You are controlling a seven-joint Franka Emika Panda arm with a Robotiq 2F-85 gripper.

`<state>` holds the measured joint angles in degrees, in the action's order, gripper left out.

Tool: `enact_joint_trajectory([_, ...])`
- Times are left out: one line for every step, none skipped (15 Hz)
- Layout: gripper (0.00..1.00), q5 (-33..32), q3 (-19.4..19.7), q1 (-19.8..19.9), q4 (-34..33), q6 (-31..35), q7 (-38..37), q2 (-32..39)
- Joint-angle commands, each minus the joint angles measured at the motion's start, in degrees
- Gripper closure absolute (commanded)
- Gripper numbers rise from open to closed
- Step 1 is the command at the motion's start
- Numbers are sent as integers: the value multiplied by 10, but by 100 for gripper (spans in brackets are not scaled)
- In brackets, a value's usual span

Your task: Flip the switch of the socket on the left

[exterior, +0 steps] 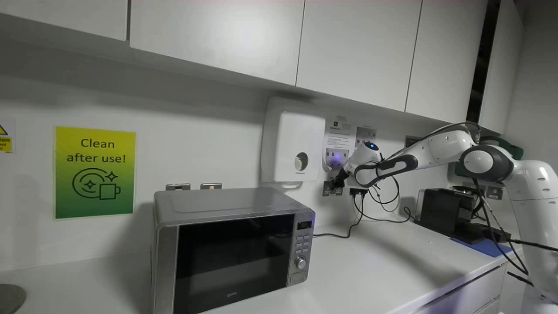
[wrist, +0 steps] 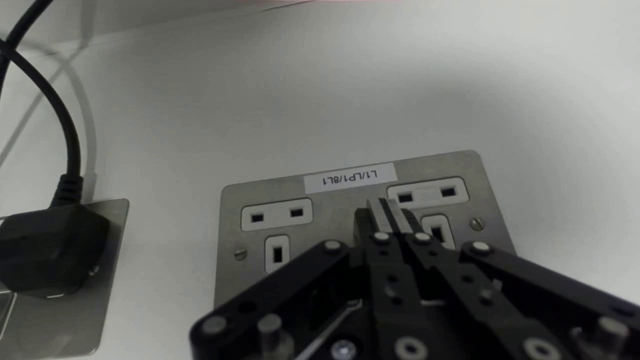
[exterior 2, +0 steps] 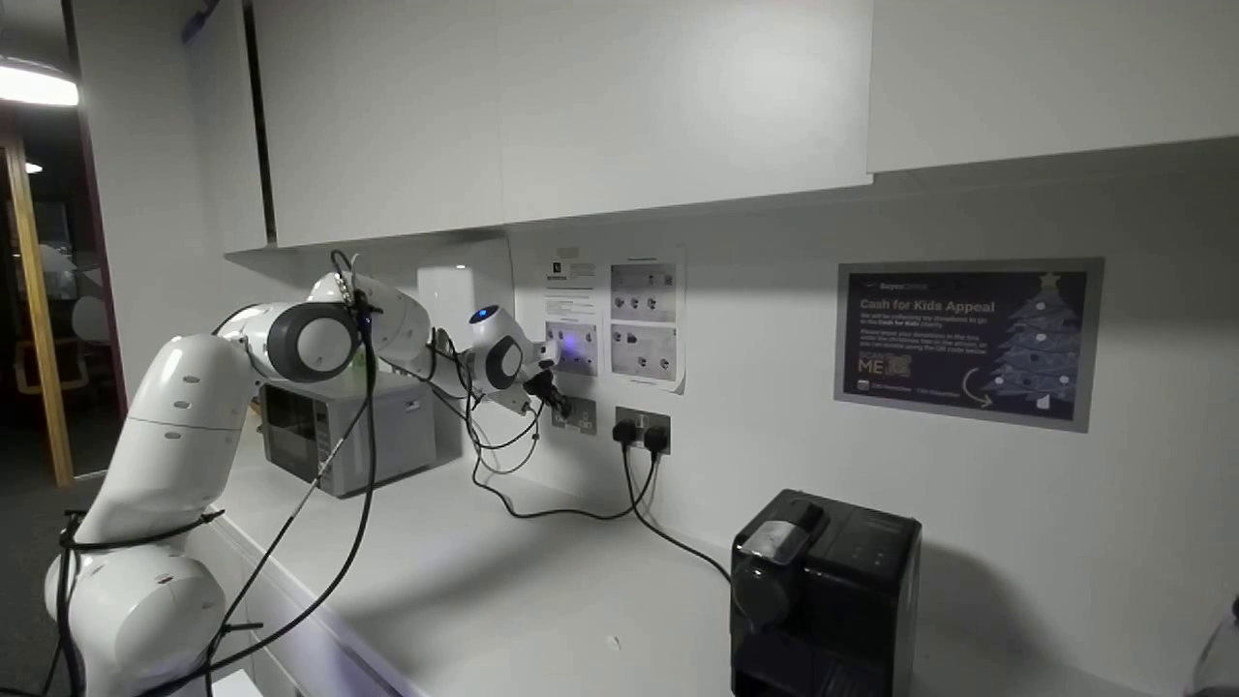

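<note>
White cupboards hang above a pale wall and a long white table, where we see a microwave and a dark coffee machine. On the wall we can read a yellow-green sign saying "Clean after use!" and, farther along, a dark poster headed "Cash for Kids Appeal". Printed notices hang between them, beside a white dispenser. Our socket sits in the wall below those notices, the left of two metal plates in an exterior view. Just beside it, the second plate carries two black plugs, and we follow their cables down to the table. A white robot arm stretches over the table with its black claw at our socket. We find the claw clenched, its two fingertips drawn together with a thin dark line between them. In the wrist view they stand in front of our socket, between its outlets, overlapping the edge of the right one; we cannot tell whether they touch it. A paper label with upside-down print runs along the metal. The switch is too small or hidden for us to make out.
</note>
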<state>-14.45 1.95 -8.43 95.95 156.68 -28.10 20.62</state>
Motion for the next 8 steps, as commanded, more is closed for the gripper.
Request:
enact_joint_trajectory([100, 5, 7, -6, 10, -40, 59, -22])
enact_joint_trajectory([100, 9, 2, -2, 15, -54, 78, -27])
enact_joint_trajectory([100, 14, -4, 1, 22, -65, 99, -34])
enact_joint_trajectory([100, 18, -9, 5, 27, -78, 118, -39])
enact_joint_trajectory([100, 21, -12, 6, 31, -88, 134, -44])
enact_joint_trajectory([100, 22, -15, 8, 35, -98, 151, -49])
enact_joint_trajectory([100, 23, -17, 9, 41, -103, 166, -54])
enact_joint_trajectory([100, 27, -23, 12, 51, -113, 188, -63])
